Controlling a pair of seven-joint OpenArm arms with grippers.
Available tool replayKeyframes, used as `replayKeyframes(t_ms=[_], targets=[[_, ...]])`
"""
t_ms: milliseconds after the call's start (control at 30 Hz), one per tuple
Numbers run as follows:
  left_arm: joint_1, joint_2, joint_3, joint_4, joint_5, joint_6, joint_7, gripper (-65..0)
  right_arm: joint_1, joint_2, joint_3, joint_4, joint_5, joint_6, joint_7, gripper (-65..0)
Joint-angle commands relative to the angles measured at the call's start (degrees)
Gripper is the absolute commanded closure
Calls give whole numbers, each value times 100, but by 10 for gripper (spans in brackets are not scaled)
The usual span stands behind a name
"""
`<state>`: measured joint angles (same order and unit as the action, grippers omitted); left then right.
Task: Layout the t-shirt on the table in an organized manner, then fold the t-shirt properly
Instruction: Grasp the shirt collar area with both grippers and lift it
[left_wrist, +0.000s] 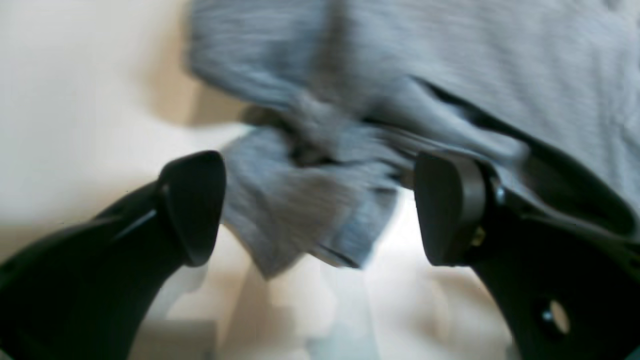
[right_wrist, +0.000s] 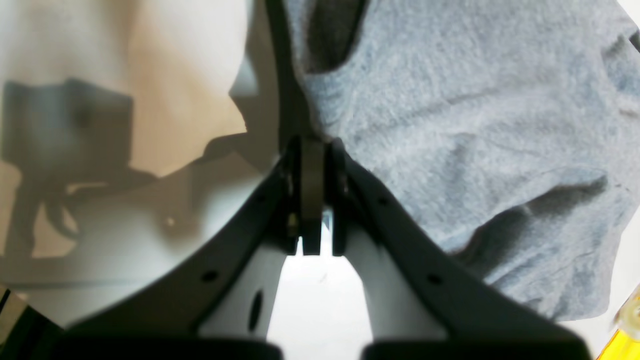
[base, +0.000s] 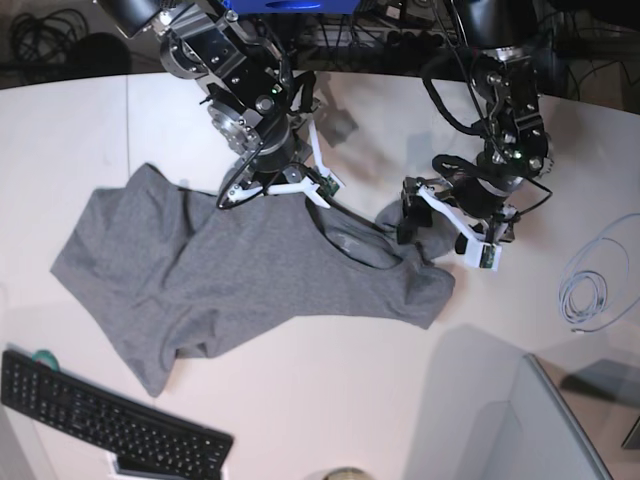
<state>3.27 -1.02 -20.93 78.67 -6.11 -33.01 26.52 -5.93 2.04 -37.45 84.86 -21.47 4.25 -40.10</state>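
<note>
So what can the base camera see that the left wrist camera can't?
Only the base view shows the keyboard, the cable, the right tool shut at the t-shirt's edge, and the whole shirt spread out. Only the left wrist view shows a crumpled sleeve close up between the left tool's open fingers. Both show the shirt, the table and the left tool.

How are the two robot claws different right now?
The left gripper has its jaws spread wide, with a bunched bit of the t-shirt between them, ungripped. The right gripper has its jaws pressed shut at the shirt's edge; whether it pinches cloth is unclear. Both are black and sit by the neckline end.
</note>
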Motion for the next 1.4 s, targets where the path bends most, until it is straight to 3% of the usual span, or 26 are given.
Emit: replayKeyframes(t_ms=[0,100,267,733,767,800,833,933,1100,1367], targets=[[-76,18,-4,-21,-88,-44,-107,-561,53,-33,13,116,-37,-16,76,-2],[-129,27,-241,-250,-202,-44,-142,-561,70,-33,13,107,-37,-16,76,-2],[-463,9,-637,-760,-950,-44,-151,-561,79,-33,13,72,-37,-16,76,-2],[-1518,27,-646,-1920,-967,-44,-292,-556,62,-33,13,63,-37,-16,76,-2],[-1553,36,-646,-1990,-967,-44,-371,-533,53,-33,13,63,-37,-16,76,-2],[-1597,36,-646,-2070,-967,-44,-441,-471,44,-33,13,63,-37,-16,76,-2],[-1650,36,-646,-2166,-967,-44,-485,-378,44,-33,13,63,-37,-16,76,-2],[-1782,44,-637,-2342,-993,-44,-494,-12,18,-33,13,99,-37,-16,76,-2],[-1711,1,-637,-1692,-967,-44,-380,0,-211,-24,13,573,-37,-16,76,-2],[-1333,-509,-435,515,-967,-44,702,0,-273,310,-22,2165,-20,36,76,-2]])
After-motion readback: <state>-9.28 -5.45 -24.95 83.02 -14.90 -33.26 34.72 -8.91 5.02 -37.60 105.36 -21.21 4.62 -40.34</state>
